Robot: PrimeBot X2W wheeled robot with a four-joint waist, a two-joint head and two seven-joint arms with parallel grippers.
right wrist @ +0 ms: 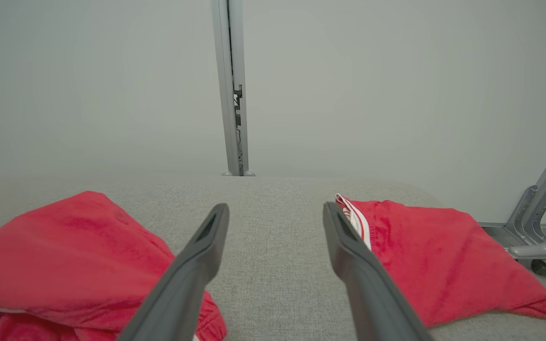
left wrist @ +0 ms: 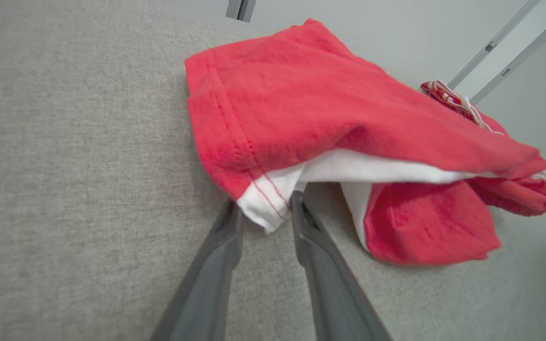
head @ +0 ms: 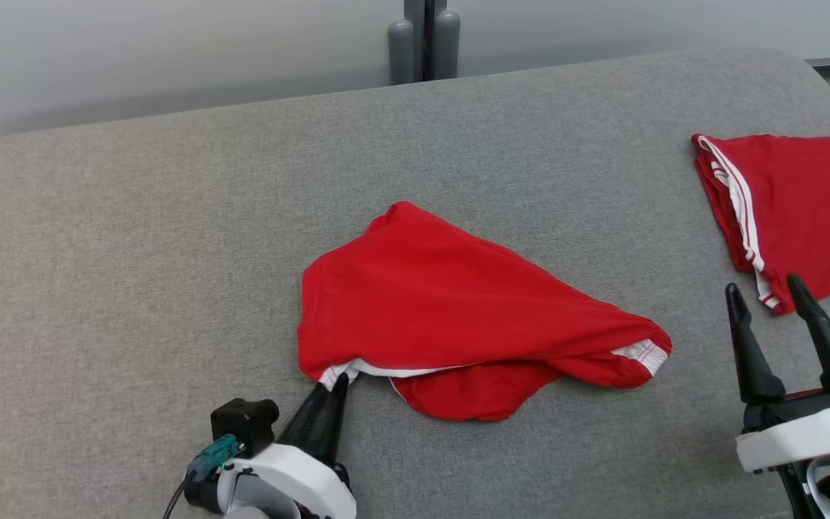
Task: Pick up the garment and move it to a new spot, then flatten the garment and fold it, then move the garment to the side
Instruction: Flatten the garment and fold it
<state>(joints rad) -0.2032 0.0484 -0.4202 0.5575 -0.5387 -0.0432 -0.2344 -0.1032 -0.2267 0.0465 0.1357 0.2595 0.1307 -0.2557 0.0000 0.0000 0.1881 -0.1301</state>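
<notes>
Nearest the robot, the left gripper (head: 334,383) sits low on the grey padded surface (head: 134,252) with one dark finger on either side of the white-hemmed corner of the red garment (head: 458,317). Whether the cloth is actually pinched cannot be told. The right gripper (head: 762,285) hangs with its jaws spread wide and empty at the near right. The garment lies in a rumpled heap at the middle of the surface, its white hem and a lower layer spilling out along the near edge. By the look of it the job is already under way, with the heap not yet flattened or folded. Further right, a second red garment (head: 797,209) with white stripes lies well apart from the first and takes up that end, where the padding rounds off. The left half and the strip behind the heap are bare, offering the most room for a new spot. Beyond the far edge stand a grey post (head: 426,40) and a pale wall.
</notes>
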